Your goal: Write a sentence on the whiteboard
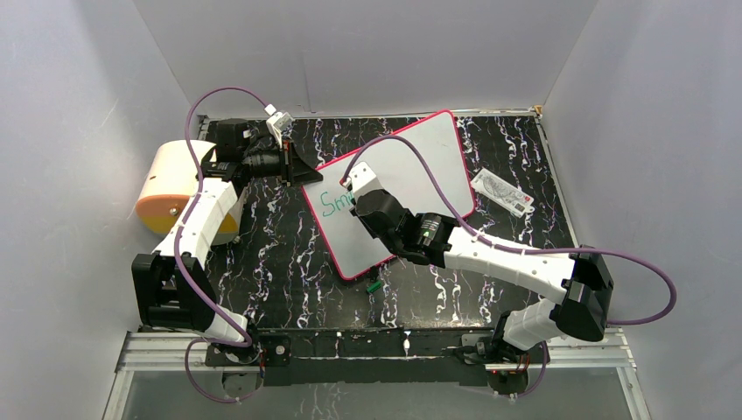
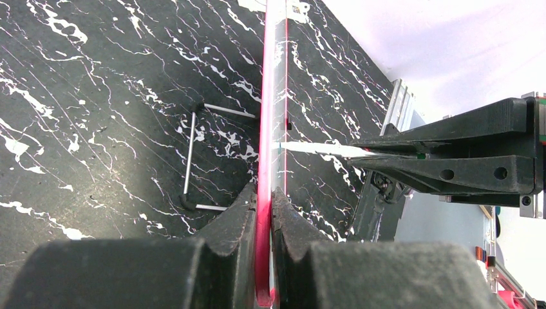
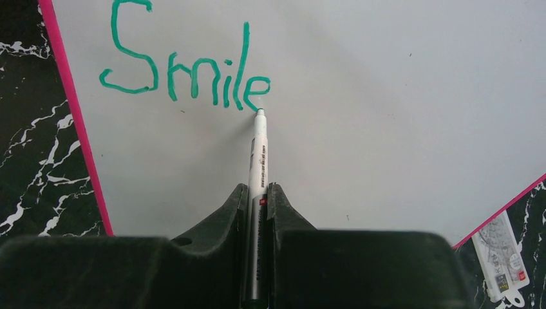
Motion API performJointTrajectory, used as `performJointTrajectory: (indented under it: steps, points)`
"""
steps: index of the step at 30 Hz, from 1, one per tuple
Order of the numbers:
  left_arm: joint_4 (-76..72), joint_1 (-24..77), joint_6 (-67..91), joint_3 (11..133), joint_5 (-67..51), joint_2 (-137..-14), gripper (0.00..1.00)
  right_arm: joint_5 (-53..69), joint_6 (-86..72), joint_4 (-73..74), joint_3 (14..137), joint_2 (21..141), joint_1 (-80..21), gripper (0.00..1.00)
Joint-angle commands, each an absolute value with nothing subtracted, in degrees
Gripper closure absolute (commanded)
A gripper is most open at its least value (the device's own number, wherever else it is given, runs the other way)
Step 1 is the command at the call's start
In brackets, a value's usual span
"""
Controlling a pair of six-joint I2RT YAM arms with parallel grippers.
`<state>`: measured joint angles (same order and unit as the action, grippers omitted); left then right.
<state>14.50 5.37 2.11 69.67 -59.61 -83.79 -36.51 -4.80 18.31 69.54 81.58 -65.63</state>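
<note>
- Pinching the whiteboard (image 3: 386, 96) rim tight in my left gripper (image 2: 264, 194), bottom centre.
- My right gripper (image 3: 257, 190) clamps a marker (image 3: 259, 148), tip at the sentence (image 3: 187, 72), upper left.

The top view looks down from above and behind both arm bases, over the black, white-veined marble tabletop (image 1: 271, 254). The left wrist camera sits close, sighting past the left gripper (image 2: 264, 193) edge-on along the flat white, pink-rimmed whiteboard (image 2: 266, 96). The right wrist camera faces that board's writing side, very near — all three views share the board, and both wrist views the slim white marker (image 3: 258, 154).
</note>
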Motion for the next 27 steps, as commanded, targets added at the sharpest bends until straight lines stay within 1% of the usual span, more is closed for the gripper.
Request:
performJointTrajectory:
  steps: [1, 12, 19, 27]
  points:
    - [17.2, 6.0, -0.4, 67.6, -56.8, -84.4, 1.00, -39.0, -5.4, 15.4, 69.3, 80.8, -65.2, 1.00]
    - [17.2, 6.0, -0.4, 67.5, -56.7, -84.2, 1.00, -40.4, -4.8, 13.1, 68.2, 78.9, -65.2, 1.00]
    - [17.2, 6.0, -0.4, 67.7, -56.6, -84.3, 1.00, -39.5, -4.7, 12.6, 66.1, 75.4, -64.8, 1.00]
    - [17.2, 6.0, -0.4, 67.7, -56.6, -84.4, 1.00, -37.4, -5.0, 12.4, 65.0, 74.1, -63.3, 1.00]
